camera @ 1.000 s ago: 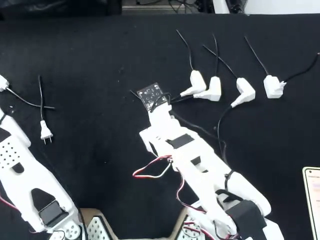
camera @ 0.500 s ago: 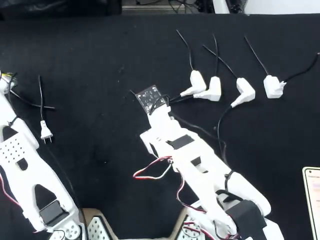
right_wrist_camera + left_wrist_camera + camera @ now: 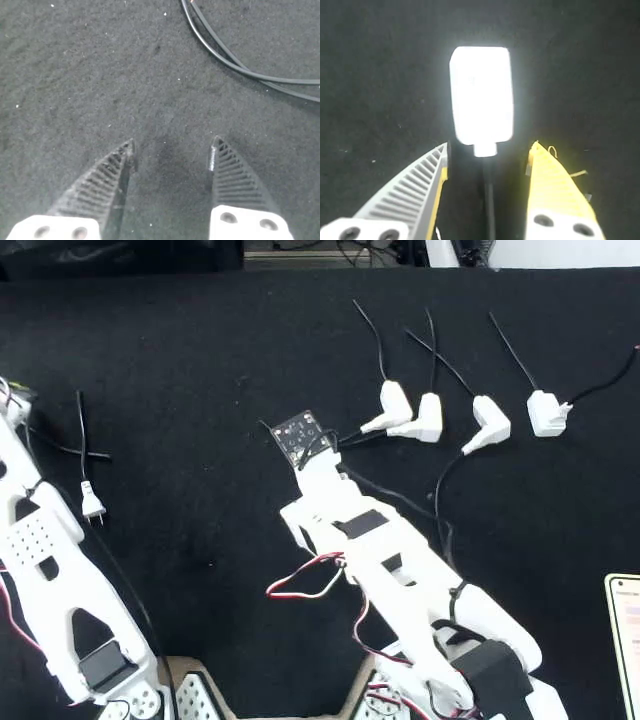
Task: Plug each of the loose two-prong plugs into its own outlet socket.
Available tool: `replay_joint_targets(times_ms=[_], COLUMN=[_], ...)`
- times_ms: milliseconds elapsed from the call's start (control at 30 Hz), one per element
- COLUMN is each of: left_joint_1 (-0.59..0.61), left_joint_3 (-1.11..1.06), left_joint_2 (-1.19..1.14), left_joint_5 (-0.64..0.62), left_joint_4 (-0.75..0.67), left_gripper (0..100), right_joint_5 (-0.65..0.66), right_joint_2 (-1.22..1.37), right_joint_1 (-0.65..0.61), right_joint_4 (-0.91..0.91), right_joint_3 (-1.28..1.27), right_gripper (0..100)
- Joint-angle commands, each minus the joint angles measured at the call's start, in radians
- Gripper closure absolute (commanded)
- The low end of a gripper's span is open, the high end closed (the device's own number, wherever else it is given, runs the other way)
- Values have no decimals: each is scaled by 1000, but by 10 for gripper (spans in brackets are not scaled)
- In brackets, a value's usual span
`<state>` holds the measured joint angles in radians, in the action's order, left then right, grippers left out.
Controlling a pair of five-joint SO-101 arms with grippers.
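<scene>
Both grippers stand spread. Your left gripper (image 3: 490,146) straddles the cord of a white cable-end block (image 3: 481,94) at the counter's left edge; contact can't be judged. Your right gripper (image 3: 173,141) hangs over bare counter (image 3: 75,75), with black cables (image 3: 240,69) nearby. High view adds a loose two-prong plug (image 3: 92,502) and four white sockets (image 3: 393,405) in a row.

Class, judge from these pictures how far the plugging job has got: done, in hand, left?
Done, it seems: four white plug-and-socket pairs lie joined in a row. In hand: the open left gripper straddles the cord of a white rectangular socket block; the right gripper hangs open over bare black cloth. Left: one white two-prong plug lies loose.
</scene>
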<state>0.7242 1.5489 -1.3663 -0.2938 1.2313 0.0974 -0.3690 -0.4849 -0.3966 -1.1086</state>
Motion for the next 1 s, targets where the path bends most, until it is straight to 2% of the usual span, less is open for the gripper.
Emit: replay_joint_targets(times_ms=[0,133,300,367,533,667,833,967], left_joint_1=[-1,-1,-5,-5,25,62,90,130], left_joint_3=[18,18,18,18,39,124,116,117], left_joint_2=[-3,-35,-44,-44,-32,-9,124,206], left_joint_5=[-11,-11,-11,-11,-11,3,224,236], left_joint_4=[-55,-92,-91,-84,-77,52,198,238], left_gripper=[751,784,981,956,971,970,970,970], right_joint_5=[9,9,9,9,11,12,12,12], right_joint_2=[-33,-33,-33,-33,-33,-33,-33,-33], right_joint_1=[-14,-14,-14,-14,-14,-14,-14,-12], right_joint_4=[26,26,26,26,26,26,26,26], right_joint_3=[2,2,2,2,2,2,2,1], right_gripper=[776,776,776,776,776,776,776,776])
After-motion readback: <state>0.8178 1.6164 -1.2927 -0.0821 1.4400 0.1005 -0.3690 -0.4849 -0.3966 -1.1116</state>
